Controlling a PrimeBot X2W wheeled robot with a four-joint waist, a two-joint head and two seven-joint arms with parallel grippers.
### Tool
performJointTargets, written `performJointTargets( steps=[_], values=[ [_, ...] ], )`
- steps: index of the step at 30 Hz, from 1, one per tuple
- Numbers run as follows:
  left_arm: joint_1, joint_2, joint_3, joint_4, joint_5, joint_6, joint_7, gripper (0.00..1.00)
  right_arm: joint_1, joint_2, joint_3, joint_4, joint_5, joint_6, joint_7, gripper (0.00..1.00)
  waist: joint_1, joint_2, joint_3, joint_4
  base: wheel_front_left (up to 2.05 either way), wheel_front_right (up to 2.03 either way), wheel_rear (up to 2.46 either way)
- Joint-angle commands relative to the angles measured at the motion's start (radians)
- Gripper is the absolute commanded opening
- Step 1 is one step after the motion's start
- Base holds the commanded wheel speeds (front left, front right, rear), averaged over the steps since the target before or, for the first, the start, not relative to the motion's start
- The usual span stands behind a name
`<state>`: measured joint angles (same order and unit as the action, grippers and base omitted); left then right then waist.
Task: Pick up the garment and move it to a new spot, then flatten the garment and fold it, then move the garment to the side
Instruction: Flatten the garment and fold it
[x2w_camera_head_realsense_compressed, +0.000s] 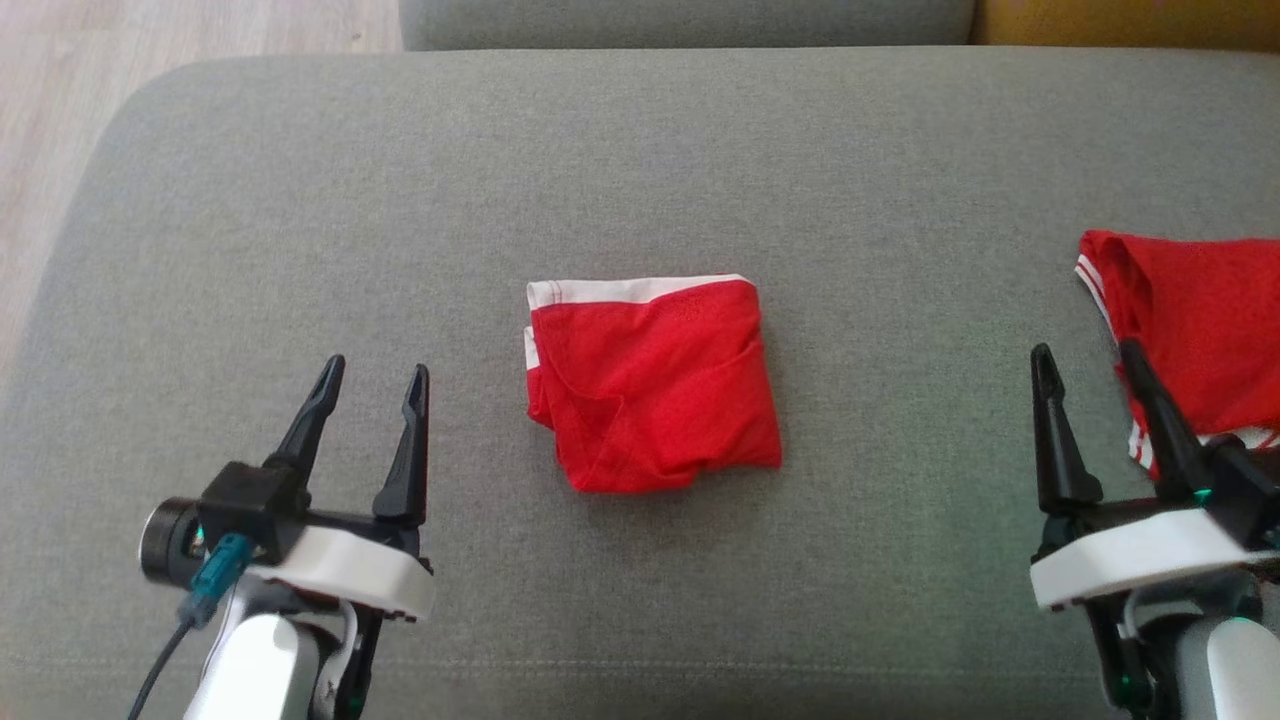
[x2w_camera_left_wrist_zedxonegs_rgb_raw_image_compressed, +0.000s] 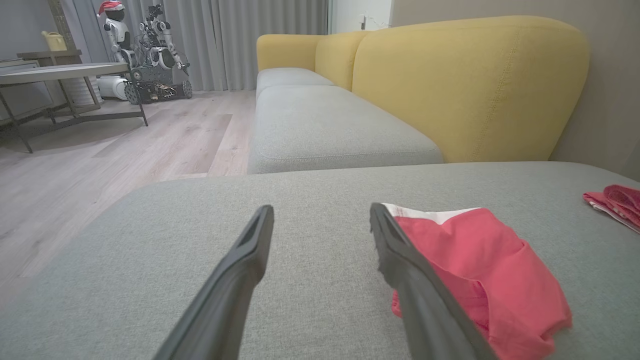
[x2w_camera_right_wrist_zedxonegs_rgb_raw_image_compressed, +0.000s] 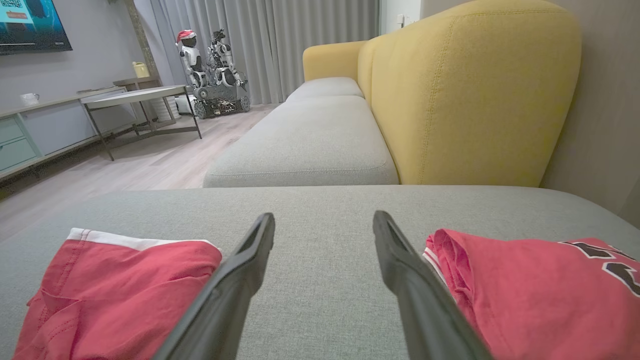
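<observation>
head view: where on the grey cushion (x2w_camera_head_realsense_compressed: 640, 160) is the folded garment (x2w_camera_head_realsense_compressed: 652, 385)?

— at the cushion's middle. it is a near-square red packet, with its white band along the far edge, running left to right.

and the hands?

— the left gripper (x2w_camera_head_realsense_compressed: 378, 366) hovers over the cushion's near left part, jaws spread wide, nothing between them. the right gripper (x2w_camera_head_realsense_compressed: 1086, 348) is over the near right part, equally wide and empty.

which is nearer?

— the left, i judge. the garment lies to its right and a little ahead, near. from the right gripper it lies to the left, well apart. the fold looks done, so moving it aside seems to be what's left, and the left arm has the shorter reach.

counts?

— two red garments: this one and a second garment (x2w_camera_head_realsense_compressed: 1200, 320) at the cushion's right edge, just beside the right gripper. two grippers.
</observation>
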<state>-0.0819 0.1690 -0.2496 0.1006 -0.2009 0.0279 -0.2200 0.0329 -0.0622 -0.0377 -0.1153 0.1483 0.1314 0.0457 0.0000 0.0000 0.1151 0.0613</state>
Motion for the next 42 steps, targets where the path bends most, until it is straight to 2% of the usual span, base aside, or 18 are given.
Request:
performJointTargets(
  steps=[1,2,3,4,5,9,21,28,36,42],
  values=[
    [-0.041,0.023,0.03,-0.038,-0.007,0.008,-0.001,1.0,-0.038,-0.007,0.023,-0.031,0.005,-0.001,0.002,1.0,0.0,0.0,0.003,0.002,0.0,0.0,0.0],
    [-0.044,0.023,0.029,-0.039,-0.007,0.008,-0.001,1.0,-0.042,-0.007,0.029,-0.027,0.012,-0.001,0.006,0.96,0.0,0.0,0.007,0.005,0.0,0.0,0.0],
    [-0.052,0.022,0.027,-0.039,-0.008,0.007,-0.002,1.0,-0.056,-0.006,0.038,-0.011,0.028,-0.001,0.011,0.1,0.0,0.0,0.016,0.012,0.0,0.0,0.0],
    [-0.052,0.022,0.027,-0.039,-0.008,0.007,-0.002,1.0,-0.056,-0.006,0.038,-0.011,0.028,-0.001,0.011,0.1,0.0,0.0,0.016,0.012,0.0,0.0,0.0],
    [-0.056,0.022,0.025,-0.039,-0.008,0.006,-0.003,1.0,-0.064,-0.005,0.046,0.001,0.038,-0.001,0.013,0.0,0.0,0.0,0.021,0.016,0.0,0.0,0.0],
    [-0.075,0.018,0.018,-0.038,-0.009,0.005,-0.008,1.0,-0.113,-0.004,0.12,0.065,0.058,-0.001,0.009,0.0,0.0,0.0,0.042,0.033,0.0,0.0,0.0],
    [-0.128,-0.001,0.005,-0.012,-0.016,-0.003,-0.028,1.0,-0.371,-0.01,0.576,0.42,0.169,-0.001,0.024,0.0,0.0,0.0,0.104,0.086,0.0,0.0,0.0],
    [-0.143,-0.015,0.001,0.007,-0.021,-0.006,-0.036,1.0,-0.48,-0.018,0.706,0.613,0.249,-0.001,0.016,0.0,0.0,0.0,0.115,0.109,0.0,0.0,0.0],
    [-0.143,-0.019,0.006,0.013,-0.021,-0.005,-0.04,1.0,-0.539,-0.023,0.848,0.683,0.363,-0.001,0.003,0.0,0.0,0.0,0.121,0.114,0.0,0.0,0.0],
    [-0.148,-0.02,0.009,0.015,-0.02,-0.005,-0.041,1.0,-0.569,-0.043,0.977,0.692,0.435,-0.001,0.009,0.0,0.0,0.0,0.125,0.11,0.0,0.0,0.0]
  ],
)
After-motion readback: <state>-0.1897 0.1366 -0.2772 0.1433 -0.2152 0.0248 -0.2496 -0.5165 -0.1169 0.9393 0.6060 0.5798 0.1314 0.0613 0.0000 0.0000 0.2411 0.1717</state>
